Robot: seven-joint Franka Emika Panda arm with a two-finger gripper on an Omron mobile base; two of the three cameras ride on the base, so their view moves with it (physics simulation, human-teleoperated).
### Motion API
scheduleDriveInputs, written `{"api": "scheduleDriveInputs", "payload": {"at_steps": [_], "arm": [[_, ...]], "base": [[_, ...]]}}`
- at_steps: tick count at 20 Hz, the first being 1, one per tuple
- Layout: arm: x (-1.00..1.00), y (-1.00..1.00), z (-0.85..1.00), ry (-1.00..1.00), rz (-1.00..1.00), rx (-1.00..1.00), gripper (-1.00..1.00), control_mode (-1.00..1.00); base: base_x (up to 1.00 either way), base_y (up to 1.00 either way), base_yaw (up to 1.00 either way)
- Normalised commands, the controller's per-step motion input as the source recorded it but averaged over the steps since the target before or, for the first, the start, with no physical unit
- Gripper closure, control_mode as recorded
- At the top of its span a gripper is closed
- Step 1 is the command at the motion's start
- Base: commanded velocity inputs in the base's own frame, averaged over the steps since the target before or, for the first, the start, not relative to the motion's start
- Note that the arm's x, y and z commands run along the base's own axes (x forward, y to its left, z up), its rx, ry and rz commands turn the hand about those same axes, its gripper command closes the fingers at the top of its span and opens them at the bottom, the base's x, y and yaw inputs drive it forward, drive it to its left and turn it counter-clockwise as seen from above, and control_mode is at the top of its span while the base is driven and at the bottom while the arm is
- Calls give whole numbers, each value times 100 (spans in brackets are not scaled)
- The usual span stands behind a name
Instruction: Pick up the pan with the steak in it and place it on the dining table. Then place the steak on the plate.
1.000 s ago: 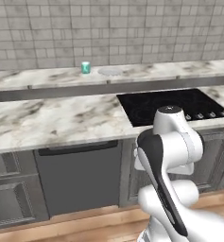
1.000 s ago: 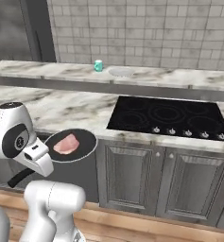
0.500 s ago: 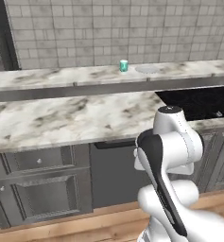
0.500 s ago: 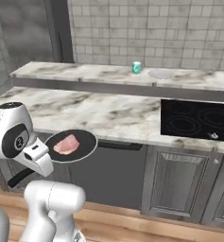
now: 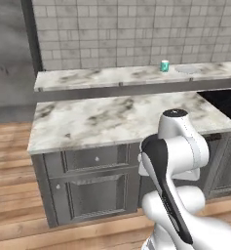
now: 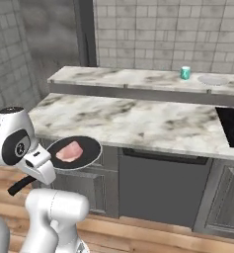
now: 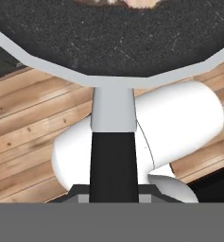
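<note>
The black pan (image 6: pixel 84 148) hangs level in front of the lower counter, at my left side in the right base view. The pink steak (image 6: pixel 69 150) lies flat inside it. My gripper (image 7: pixel 113 191) is shut on the pan's handle (image 7: pixel 112 156), which runs up to the dark pan (image 7: pixel 113 38); a strip of steak (image 7: pixel 132 3) shows at the top edge. The dining table (image 5: pixel 112 75) (image 6: pixel 128 79) is the raised marble counter behind. On its right part rests the pale plate (image 5: pixel 187 69) (image 6: pixel 212 79).
A teal cup (image 5: pixel 164 66) (image 6: pixel 185 72) stands just left of the plate. The lower marble counter (image 5: pixel 112 117) (image 6: pixel 138 118) lies between me and the dining table, with a black cooktop (image 5: pixel 229 100) (image 6: pixel 232 126) at its right. Wooden floor opens to the left.
The whole scene has slid right in both base views, so the base has driven left. The pan with the steak stays held at the same spot beside the arm.
</note>
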Motion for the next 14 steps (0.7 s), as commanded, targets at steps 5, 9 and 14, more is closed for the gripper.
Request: {"api": "scheduleDriveInputs", "payload": {"at_steps": [5, 9, 14], "arm": [[0, 0, 0, 0, 0, 0, 100, 100], [0, 0, 0, 0, 0, 0, 100, 100], [0, 0, 0, 0, 0, 0, 100, 100]], "base": [[0, 100, 0], [0, 100, 0], [1, 100, 0]]}}
